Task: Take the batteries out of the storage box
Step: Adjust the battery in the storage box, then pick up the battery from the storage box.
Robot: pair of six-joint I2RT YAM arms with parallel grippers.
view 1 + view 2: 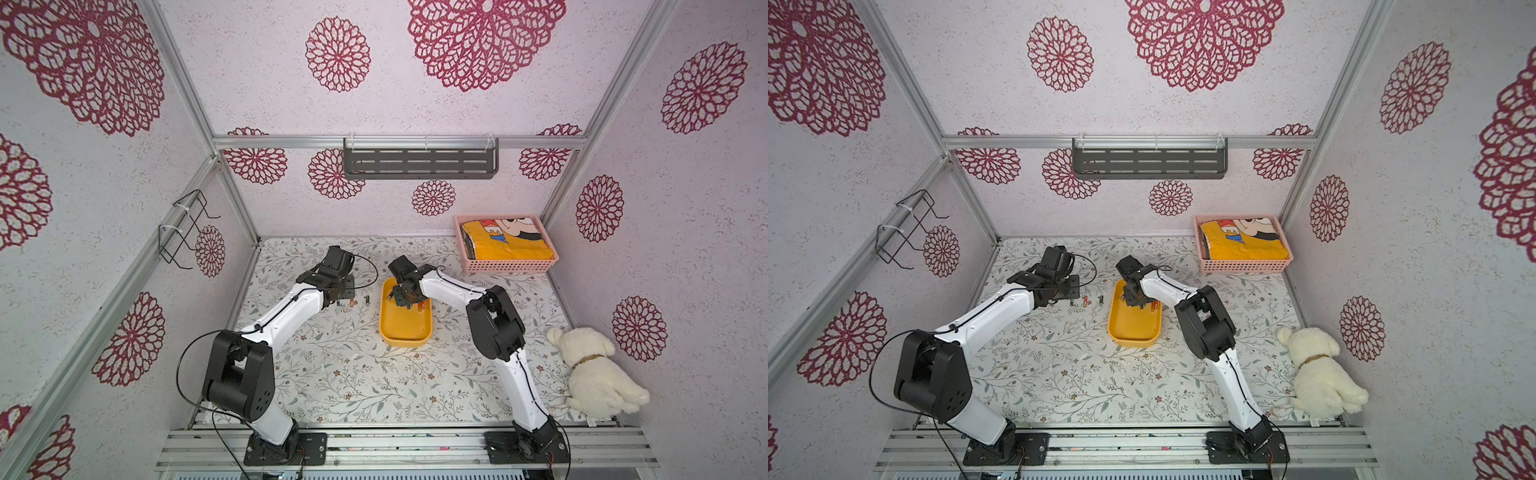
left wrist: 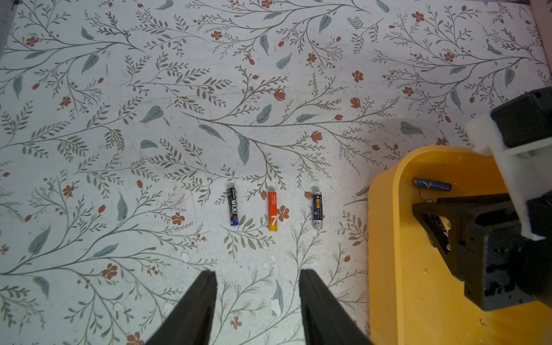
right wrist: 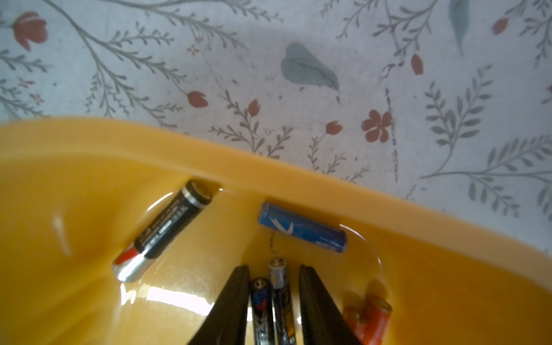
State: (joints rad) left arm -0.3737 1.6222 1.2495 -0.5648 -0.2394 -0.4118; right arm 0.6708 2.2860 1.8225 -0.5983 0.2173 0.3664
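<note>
Inside the storage box (image 3: 298, 179), right fingers (image 3: 242, 276) narrowly straddle two dark batteries (image 3: 279, 295), grip unclear; blue battery (image 3: 301, 228) crosswise ahead, orange batteries (image 3: 373, 316) beside. Left fingers (image 2: 207, 286) gape empty above the counter (image 2: 119, 119).

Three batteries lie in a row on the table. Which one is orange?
The middle battery: its neighbours are both dark, the black battery away from the storage box and the silver-tipped battery nearer it.
</note>
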